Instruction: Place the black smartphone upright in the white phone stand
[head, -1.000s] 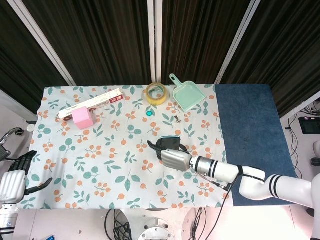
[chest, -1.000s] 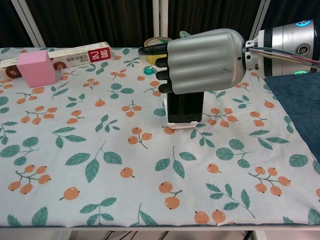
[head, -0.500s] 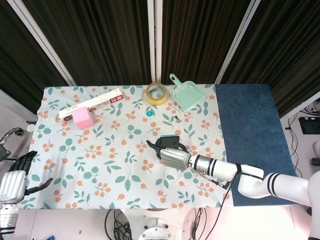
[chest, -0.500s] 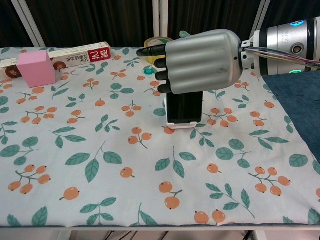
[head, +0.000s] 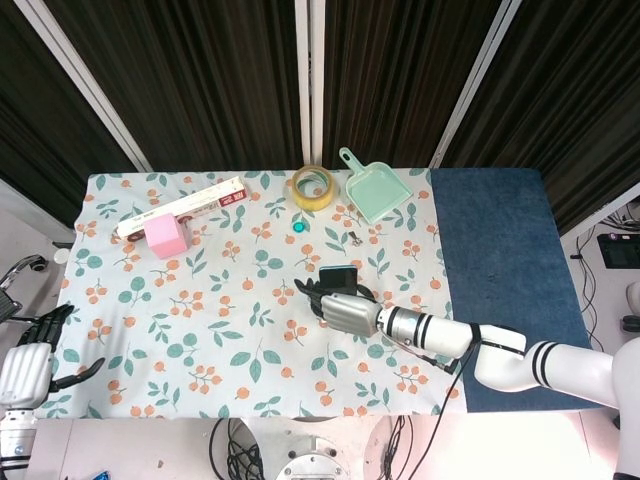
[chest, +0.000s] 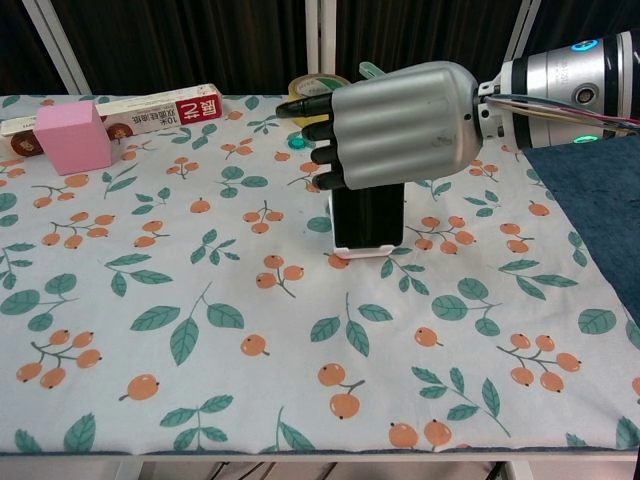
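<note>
In the chest view, the black smartphone (chest: 368, 215) is seen standing upright in the white phone stand (chest: 363, 247) at the centre of the frame, its lower edge seated in the stand's lip. The right hand (chest: 400, 125) is placed directly over the phone's upper part, hiding it, with the dark fingers (chest: 312, 130) curled toward the left of the frame. Whether the phone is gripped or only covered by this hand cannot be told. In the head view, the same phone (head: 339, 275) is found just above the right hand (head: 345, 312), slightly right of centre on the floral tablecloth (head: 200, 320). The left hand (head: 28, 365) is seen at the lower left edge, off the table, fingers apart and holding nothing.
</note>
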